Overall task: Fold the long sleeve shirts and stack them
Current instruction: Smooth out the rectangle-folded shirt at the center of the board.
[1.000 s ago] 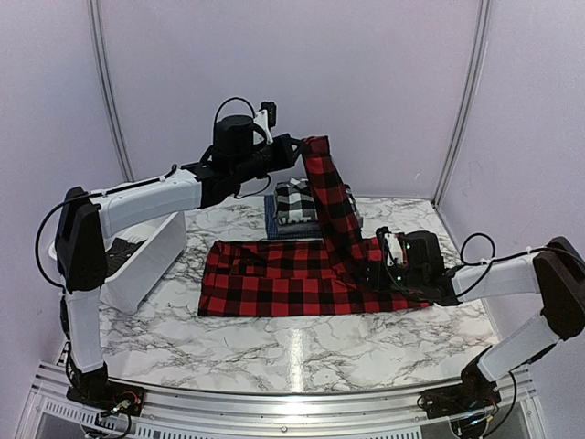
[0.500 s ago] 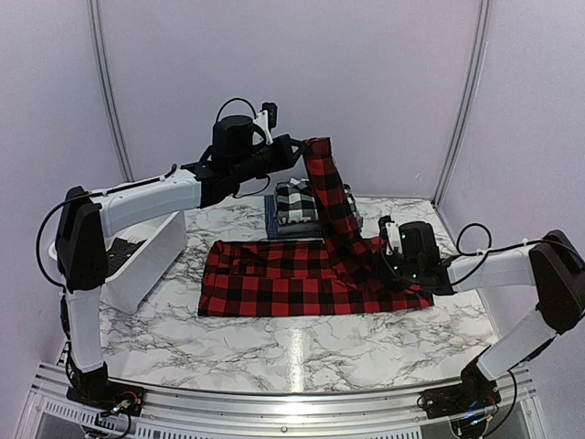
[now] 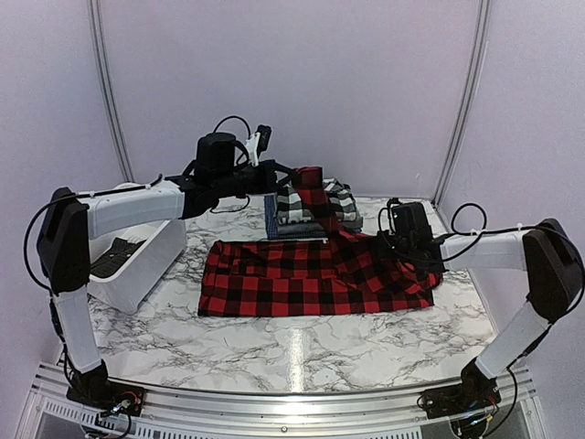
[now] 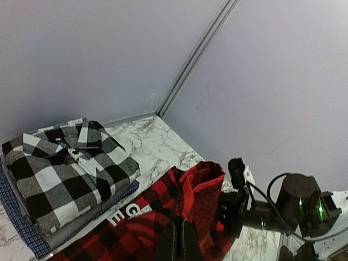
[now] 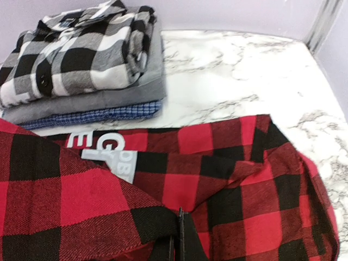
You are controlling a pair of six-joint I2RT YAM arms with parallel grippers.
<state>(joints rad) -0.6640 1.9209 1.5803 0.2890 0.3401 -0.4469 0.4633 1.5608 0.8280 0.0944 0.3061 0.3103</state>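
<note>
In the middle of the frame, on the white marbled desk (image 3: 274, 352), a red-and-black buffalo check cloth shirt (image 3: 292, 279) lies spread flat. One sleeve rises to upper centre, where the left gripper (image 3: 298, 173) is pinched tight on its end. At centre right the right gripper (image 3: 382, 241) is clamped on the same shirt, low by the desk. Behind, a folded black-and-white plaid shirt (image 3: 297, 203) tops a grey shirt (image 5: 109, 98) and a blue shirt (image 5: 98, 115).

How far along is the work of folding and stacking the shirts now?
Done: three folded shirts lie stacked at the back, the black-and-white plaid shirt on the grey shirt on the blue shirt. In hand: the red-and-black shirt lies spread on the table; the left pincer holds up its sleeve, the right pincer pinches its cloth. Left: finish folding it and put it on the stack.
</note>
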